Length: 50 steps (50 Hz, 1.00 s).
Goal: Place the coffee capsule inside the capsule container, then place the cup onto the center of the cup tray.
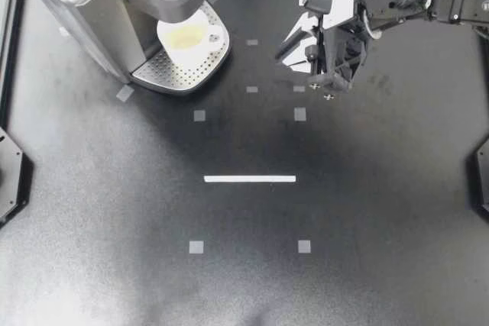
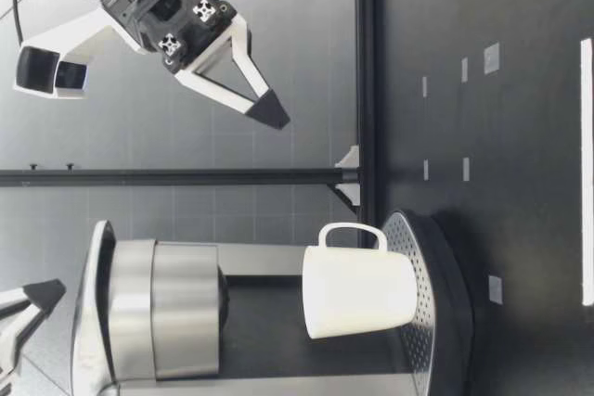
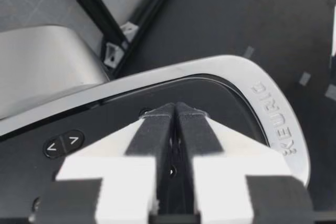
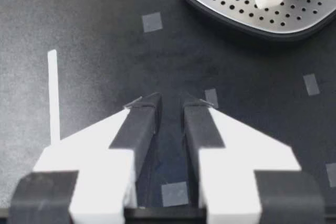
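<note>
Right gripper (image 1: 284, 51) hovers; cup (image 1: 189, 37) stands upright, handle toward it.

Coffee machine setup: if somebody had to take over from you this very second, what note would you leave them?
My left gripper: shut, holding nothing, over the top of the coffee machine.
My right gripper: fingers a narrow gap apart, holding nothing, in the air beside the machine.
The cup: upright on the cup tray, roughly central; that step looks done.
The capsule: not visible in any view, so I cannot tell whether it is inside. Check that before finishing.
</note>
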Tool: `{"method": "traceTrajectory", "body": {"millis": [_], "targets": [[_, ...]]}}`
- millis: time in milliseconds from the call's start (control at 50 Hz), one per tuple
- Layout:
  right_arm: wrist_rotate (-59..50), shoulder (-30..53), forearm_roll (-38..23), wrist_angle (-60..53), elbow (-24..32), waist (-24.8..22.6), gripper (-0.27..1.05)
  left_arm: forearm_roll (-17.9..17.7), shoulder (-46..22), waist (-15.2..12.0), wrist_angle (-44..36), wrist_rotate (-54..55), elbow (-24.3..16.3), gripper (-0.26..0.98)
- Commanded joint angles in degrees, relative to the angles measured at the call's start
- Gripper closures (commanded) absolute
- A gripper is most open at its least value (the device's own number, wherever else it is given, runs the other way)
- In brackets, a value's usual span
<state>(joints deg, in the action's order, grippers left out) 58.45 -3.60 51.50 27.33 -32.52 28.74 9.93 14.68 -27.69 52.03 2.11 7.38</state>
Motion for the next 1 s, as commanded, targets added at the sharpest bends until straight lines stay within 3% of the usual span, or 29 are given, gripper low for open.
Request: {"method": "traceTrajectory", "body": {"millis": [0, 980], "targets": [[0.2, -1.3, 0.2, -0.3, 0.9, -0.3, 0.49, 0.1, 0.5, 0.1, -0.2, 0.1, -1.1, 0.62], [0.4, -1.1, 0.3, 0.5, 0.5, -0.3, 0.49, 0.4, -1.9, 0.1, 2.6, 0.8, 1.6, 0.62]]}}
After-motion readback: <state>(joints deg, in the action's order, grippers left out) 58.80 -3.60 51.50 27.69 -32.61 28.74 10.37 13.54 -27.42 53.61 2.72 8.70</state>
